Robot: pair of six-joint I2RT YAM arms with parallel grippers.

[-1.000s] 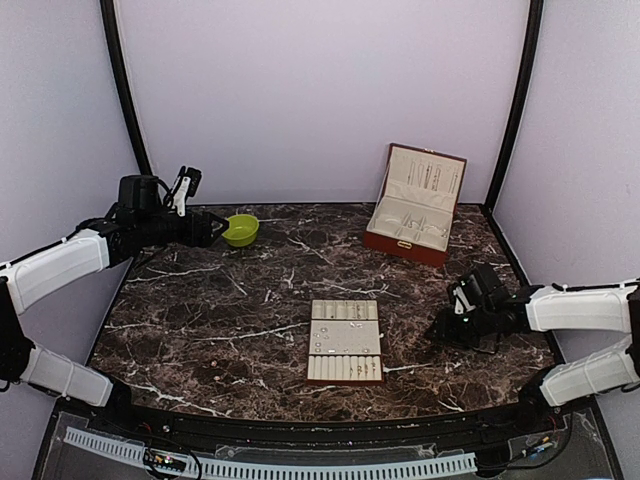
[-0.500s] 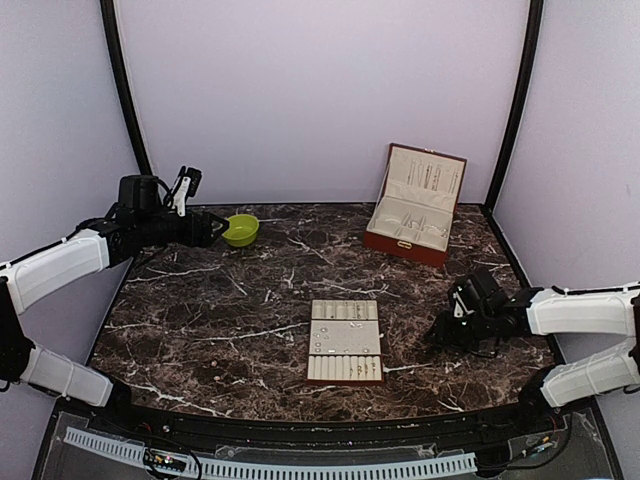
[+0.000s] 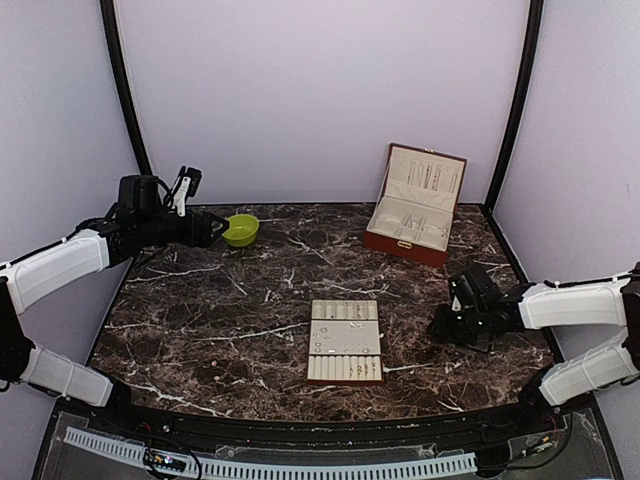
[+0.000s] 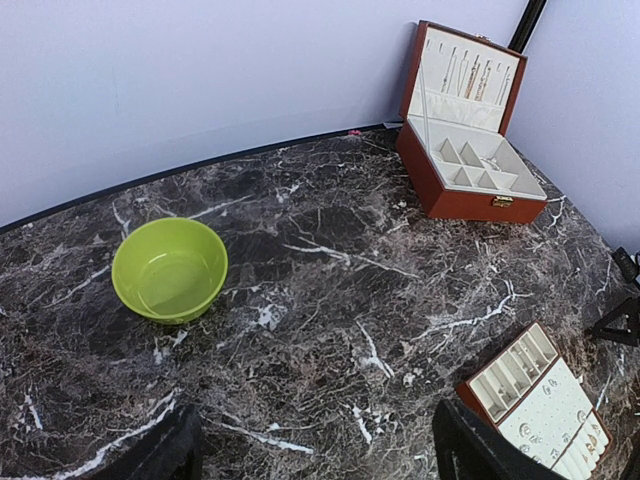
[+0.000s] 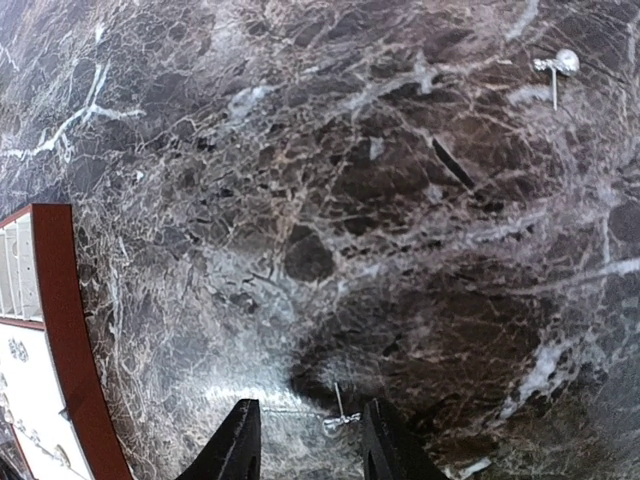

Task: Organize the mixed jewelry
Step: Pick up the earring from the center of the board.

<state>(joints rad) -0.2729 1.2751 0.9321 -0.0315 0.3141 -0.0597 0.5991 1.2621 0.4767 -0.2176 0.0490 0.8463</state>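
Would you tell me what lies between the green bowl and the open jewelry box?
Only bare marble tabletop between green bowl and jewelry box, in left wrist view.

dark marble table (image 3: pixel 250 320): lime-green bowl (image 3: pixel 240 230) far left, open red-brown jewelry box (image 3: pixel 415 205) far right, beige slotted tray (image 3: pixel 345 340) front centre. loose on marble beside tray: pearl stud (image 5: pixel 555 68), second stud (image 5: pixel 340 415), well apart.

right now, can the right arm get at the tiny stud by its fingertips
Probably yes: the stud lies on bare table between the parted fingers of the right tool, nothing covering it.
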